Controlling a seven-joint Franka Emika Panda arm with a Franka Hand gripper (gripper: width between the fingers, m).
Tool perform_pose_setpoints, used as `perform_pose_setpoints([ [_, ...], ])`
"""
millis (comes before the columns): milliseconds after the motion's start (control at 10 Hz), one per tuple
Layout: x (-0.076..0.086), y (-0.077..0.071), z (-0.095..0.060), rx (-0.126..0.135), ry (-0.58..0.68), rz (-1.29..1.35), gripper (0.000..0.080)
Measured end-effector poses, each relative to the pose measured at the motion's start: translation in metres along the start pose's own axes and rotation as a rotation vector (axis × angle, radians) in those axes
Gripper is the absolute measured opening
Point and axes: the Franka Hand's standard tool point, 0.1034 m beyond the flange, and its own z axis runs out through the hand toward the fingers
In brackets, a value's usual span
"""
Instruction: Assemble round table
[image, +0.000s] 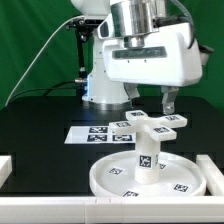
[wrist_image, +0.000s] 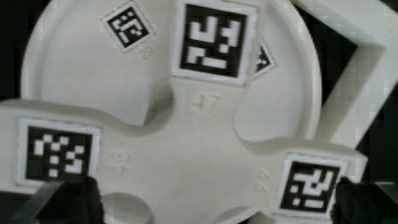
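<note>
The large round rimmed disc (image: 185, 180) lies flat on the black table near the front. The short post (image: 147, 158) stands upright at its centre. The cross-shaped piece (image: 152, 123) lies on top of the post. My gripper (image: 151, 104) hangs just above the cross-shaped piece, jaws open, one finger on each side of its middle and nothing held. In the wrist view the cross-shaped piece (wrist_image: 196, 130) fills the frame, with the disc's rim (wrist_image: 329, 60) beyond it. My dark fingertips (wrist_image: 63, 200) show at the edge, and the gripper (wrist_image: 214, 208) straddles the piece.
The marker board (image: 100, 132) lies flat behind the disc. White edge rails run along the front (image: 40, 212), at the exterior view's left (image: 5, 165) and right (image: 214, 163). The robot's base (image: 100, 80) stands at the back.
</note>
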Motion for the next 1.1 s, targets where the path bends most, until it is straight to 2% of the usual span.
perform_pose_setpoints([
  [300, 0.002, 0.003, 0.002, 0.002, 0.015, -0.175, 0.0649],
  [400, 0.002, 0.006, 0.004, -0.023, 0.011, -0.271, 0.0649],
  [500, 0.005, 0.008, 0.01, -0.072, 0.005, -0.366, 0.0649],
  [800, 0.007, 0.013, 0.019, -0.094, 0.003, -0.397, 0.0649],
  [1100, 0.005, 0.013, 0.024, -0.098, 0.003, -0.393, 0.0649],
])
